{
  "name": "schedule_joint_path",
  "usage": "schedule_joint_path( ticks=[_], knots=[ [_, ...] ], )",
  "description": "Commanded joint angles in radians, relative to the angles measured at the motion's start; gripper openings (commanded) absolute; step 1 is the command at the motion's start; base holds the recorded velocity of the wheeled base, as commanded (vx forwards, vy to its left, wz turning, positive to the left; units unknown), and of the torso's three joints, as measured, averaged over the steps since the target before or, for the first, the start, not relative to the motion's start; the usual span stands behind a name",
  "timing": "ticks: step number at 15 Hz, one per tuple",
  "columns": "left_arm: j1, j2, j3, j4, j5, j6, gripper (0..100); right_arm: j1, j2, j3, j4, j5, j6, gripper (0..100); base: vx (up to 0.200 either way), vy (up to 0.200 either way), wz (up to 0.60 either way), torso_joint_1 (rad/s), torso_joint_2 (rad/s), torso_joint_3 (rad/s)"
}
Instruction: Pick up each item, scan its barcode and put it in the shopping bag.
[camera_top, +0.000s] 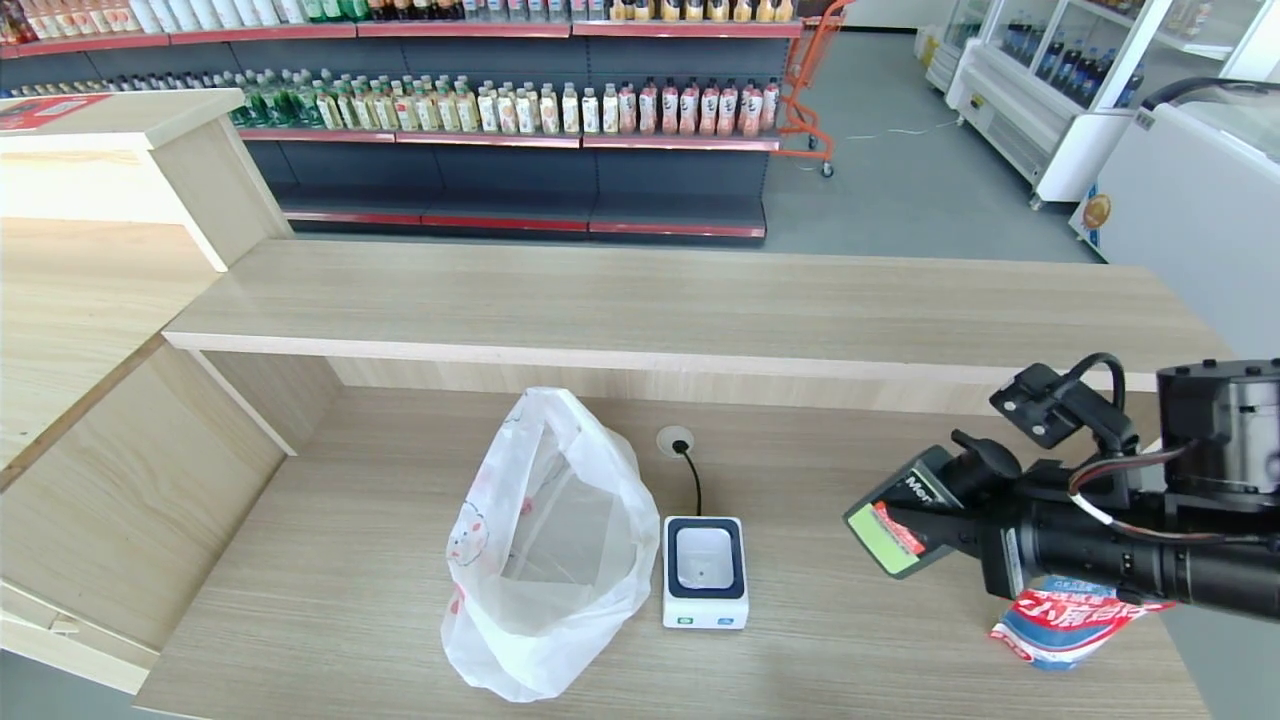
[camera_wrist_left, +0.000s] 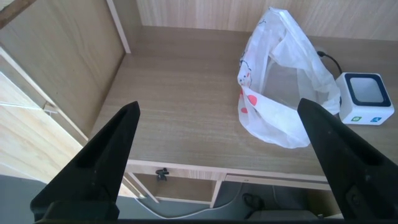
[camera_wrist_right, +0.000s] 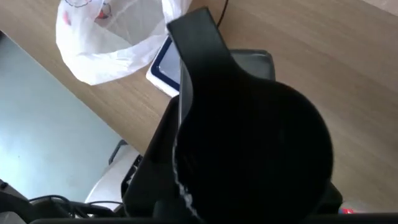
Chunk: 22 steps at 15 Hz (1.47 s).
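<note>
My right gripper (camera_top: 952, 500) is shut on a dark box (camera_top: 893, 530) with a green and red label, held in the air to the right of the barcode scanner (camera_top: 705, 570). In the right wrist view a black finger blocks most of the dark box. The white plastic shopping bag (camera_top: 545, 545) stands open just left of the scanner. My left gripper (camera_wrist_left: 217, 168) hangs open and holds nothing, off the counter's left front, with the shopping bag (camera_wrist_left: 280, 81) and the scanner (camera_wrist_left: 365, 96) beyond it.
A blue, red and white snack packet (camera_top: 1060, 620) lies on the counter (camera_top: 330, 600) at the right front, under my right arm. A raised wooden ledge (camera_top: 680, 310) runs along the back. The scanner's black cable (camera_top: 693, 475) runs to a hole in the counter.
</note>
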Motion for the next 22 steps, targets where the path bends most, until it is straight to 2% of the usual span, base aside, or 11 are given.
schedule_joint_path(
  ticks=[1, 3, 4, 7, 11, 13, 17, 19, 21, 22],
  knots=[
    [0.0, 0.0, 0.0, 0.0, 0.0, 0.0, 100, -0.007, -0.083, 0.041, -0.002, 0.007, -0.005, 0, 0.0, 0.0, 0.0, 0.0, 0.0, 0.0],
    [0.0, 0.0, 0.0, 0.0, 0.0, 0.0, 100, -0.003, -0.115, 0.06, 0.001, 0.018, 0.039, 0, 0.0, 0.0, 0.0, 0.0, 0.0, 0.0],
    [0.0, 0.0, 0.0, 0.0, 0.0, 0.001, 100, 0.001, -0.131, 0.073, 0.001, 0.054, 0.107, 0, 0.0, 0.0, 0.0, 0.0, 0.0, 0.0],
    [0.0, 0.0, 0.0, 0.0, 0.0, -0.002, 100, 0.004, -0.146, 0.08, 0.003, 0.062, 0.125, 0, 0.0, 0.0, 0.0, 0.0, 0.0, 0.0],
    [0.0, 0.0, 0.0, 0.0, 0.001, -0.007, 100, 0.072, -0.148, 0.068, 0.004, 0.067, 0.274, 0, 0.0, 0.2, 0.0, 0.002, 0.0, 0.002],
    [0.0, 0.0, 0.0, 0.001, 0.001, -0.005, 100, 0.093, -0.138, 0.064, 0.016, 0.067, 0.306, 0, 0.0, 0.2, 0.0, -0.005, 0.0, 0.005],
    [0.0, 0.0, 0.0, 0.0, 0.001, -0.003, 100, 0.109, -0.111, 0.071, 0.064, 0.06, 0.308, 0, 0.0, 0.2, 0.0, 0.003, 0.01, 0.002],
    [0.0, 0.0, 0.0, 0.0, 0.0, -0.002, 100, 0.109, -0.053, 0.068, 0.075, 0.044, 0.294, 0, 0.0, 0.0, 0.0, 0.0, 0.0, 0.0],
    [0.0, 0.0, 0.0, 0.0, 0.0, -0.002, 100, 0.109, 0.055, 0.047, 0.07, 0.007, 0.209, 0, 0.0, 0.0, 0.0, 0.0, 0.0, 0.0],
    [0.0, 0.0, 0.0, 0.0, 0.0, -0.002, 100, 0.11, 0.167, -0.004, 0.061, -0.045, 0.139, 0, 0.0, 0.0, 0.0, 0.0, 0.0, 0.0]
  ],
)
